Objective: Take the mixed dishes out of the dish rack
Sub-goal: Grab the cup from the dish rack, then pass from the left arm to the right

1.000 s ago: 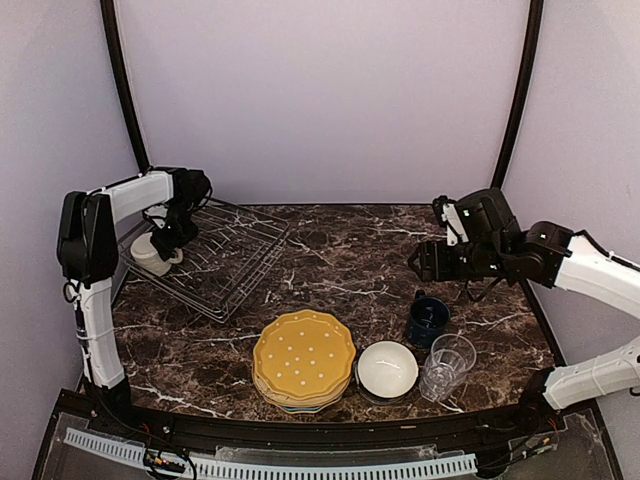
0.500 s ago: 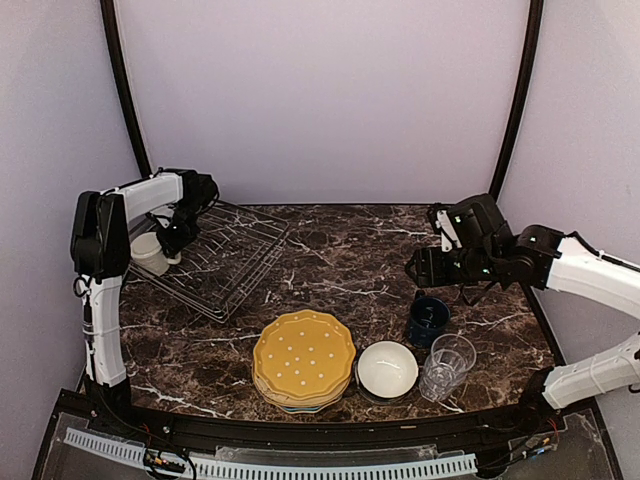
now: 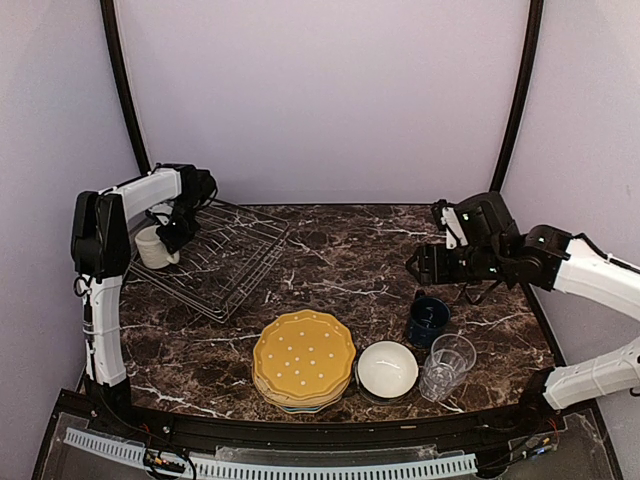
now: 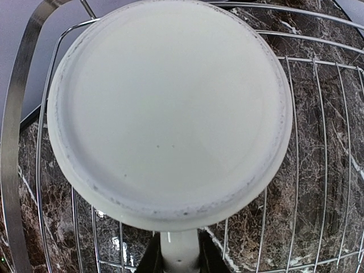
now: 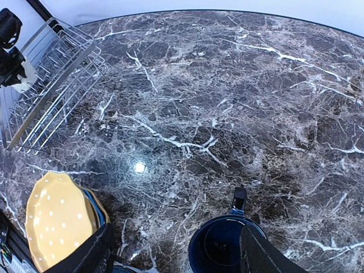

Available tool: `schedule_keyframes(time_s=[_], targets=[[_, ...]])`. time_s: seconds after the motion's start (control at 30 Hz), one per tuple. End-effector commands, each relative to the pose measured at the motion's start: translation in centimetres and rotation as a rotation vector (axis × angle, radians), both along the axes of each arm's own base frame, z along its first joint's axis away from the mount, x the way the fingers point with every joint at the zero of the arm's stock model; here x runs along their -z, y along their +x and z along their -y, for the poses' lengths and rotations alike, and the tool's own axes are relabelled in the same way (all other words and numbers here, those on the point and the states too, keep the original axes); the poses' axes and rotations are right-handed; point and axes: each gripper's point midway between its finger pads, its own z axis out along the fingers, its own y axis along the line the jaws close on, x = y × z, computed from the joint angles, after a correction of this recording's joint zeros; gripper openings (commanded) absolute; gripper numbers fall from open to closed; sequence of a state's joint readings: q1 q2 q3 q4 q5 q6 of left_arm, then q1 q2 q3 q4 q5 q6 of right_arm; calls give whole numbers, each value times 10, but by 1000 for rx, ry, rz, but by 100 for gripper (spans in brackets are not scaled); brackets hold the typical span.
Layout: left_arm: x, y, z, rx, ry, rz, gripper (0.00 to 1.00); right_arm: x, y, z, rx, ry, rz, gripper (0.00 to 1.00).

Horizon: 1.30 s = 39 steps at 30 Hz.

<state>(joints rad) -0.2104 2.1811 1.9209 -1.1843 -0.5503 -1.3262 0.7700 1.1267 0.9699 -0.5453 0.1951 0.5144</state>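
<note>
My 2 arms are built alike: my left arm and my right arm each have smooth white tubular shells set between chunky matte black joint housings, with thin black cables looping loose beside the joints. My right wrist is a boxy black block with a small white patch on top. The fingers of my right gripper are plain matte black wedges, broad at the root and rounded at the edges, with no markings that I can make out.
</note>
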Motion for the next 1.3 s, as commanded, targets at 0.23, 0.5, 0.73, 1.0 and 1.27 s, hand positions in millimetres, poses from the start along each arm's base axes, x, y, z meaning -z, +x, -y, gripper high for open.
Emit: schedule_keyframes(time_s=[0.23, 0.5, 0.73, 1.0, 1.27], targets=[[-69, 5, 37, 245, -216, 184, 1, -28, -2, -9, -19, 118, 36, 76], [-144, 13, 66, 510, -316, 500, 1, -21, 2, -18, -24, 125, 2, 77], [-199, 13, 103, 763, -411, 739, 1, -18, 6, -29, -41, 136, -21, 78], [-255, -2, 152, 1013, -613, 987, 1, -20, 12, -45, -69, 176, -35, 80], [-260, -18, 195, 1079, -913, 1111, 1, -65, 29, -117, -239, 457, -6, 89]])
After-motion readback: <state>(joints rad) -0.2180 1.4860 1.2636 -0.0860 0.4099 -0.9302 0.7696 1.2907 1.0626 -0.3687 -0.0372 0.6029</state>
